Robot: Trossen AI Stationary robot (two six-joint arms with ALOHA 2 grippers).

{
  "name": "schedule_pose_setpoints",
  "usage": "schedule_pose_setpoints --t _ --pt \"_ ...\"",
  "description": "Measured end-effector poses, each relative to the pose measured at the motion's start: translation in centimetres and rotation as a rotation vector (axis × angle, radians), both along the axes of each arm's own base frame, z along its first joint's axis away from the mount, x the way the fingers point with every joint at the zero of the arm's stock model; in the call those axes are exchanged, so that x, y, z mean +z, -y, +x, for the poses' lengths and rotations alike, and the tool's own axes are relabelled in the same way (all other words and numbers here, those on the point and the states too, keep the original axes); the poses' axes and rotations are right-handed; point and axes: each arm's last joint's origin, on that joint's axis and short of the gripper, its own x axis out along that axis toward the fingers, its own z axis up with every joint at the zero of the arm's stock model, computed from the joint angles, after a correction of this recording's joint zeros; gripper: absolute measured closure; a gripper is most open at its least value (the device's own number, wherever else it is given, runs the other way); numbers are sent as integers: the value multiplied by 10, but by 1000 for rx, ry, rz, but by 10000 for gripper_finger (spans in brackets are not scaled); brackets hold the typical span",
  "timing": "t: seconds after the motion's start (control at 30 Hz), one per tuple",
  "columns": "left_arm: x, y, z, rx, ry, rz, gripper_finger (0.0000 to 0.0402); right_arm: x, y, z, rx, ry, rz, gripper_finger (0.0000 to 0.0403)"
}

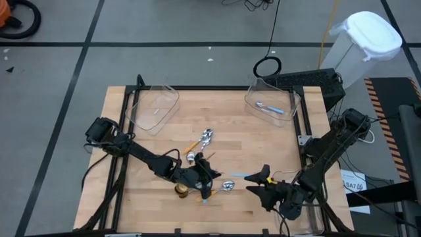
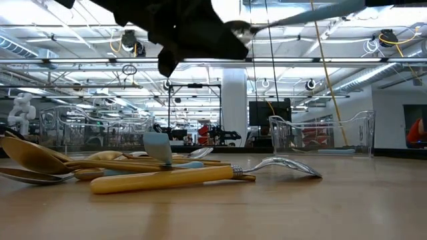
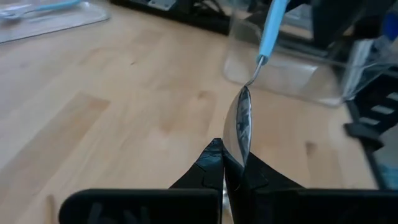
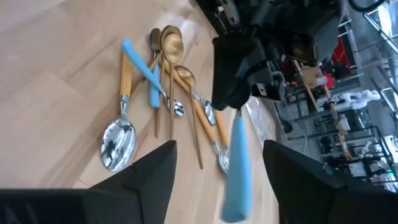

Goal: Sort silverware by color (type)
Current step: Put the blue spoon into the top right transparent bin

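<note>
1 left gripper (image 3: 225,163) pinches a blue-handled spoon's (image 3: 268,28) shiny silver bowl.

Wooden table top (image 1: 217,112), light butcher-block grain, sat in a black frame on a grey floor (image 1: 164,39) crossed by dark tape lines. A white lidded bin (image 1: 365,43) stood off the table's far right corner; a yellow cable (image 1: 327,29) ran past it, and a black cable loop (image 1: 268,66) lay on the floor just beyond the far edge. Level view showed a big open hall: ceiling trusses with strip lights (image 2: 80,33), a pale column (image 2: 234,100), dark monitors (image 2: 269,113) behind
</note>
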Motion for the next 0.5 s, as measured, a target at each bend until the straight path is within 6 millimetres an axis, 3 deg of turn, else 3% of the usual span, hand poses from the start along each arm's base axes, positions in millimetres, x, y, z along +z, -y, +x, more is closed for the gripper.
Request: schedule_pose_setpoints --t 0.5 --pt "4 8 -1 -18 43 -105 396 1 1 0 8 1 -125 229"
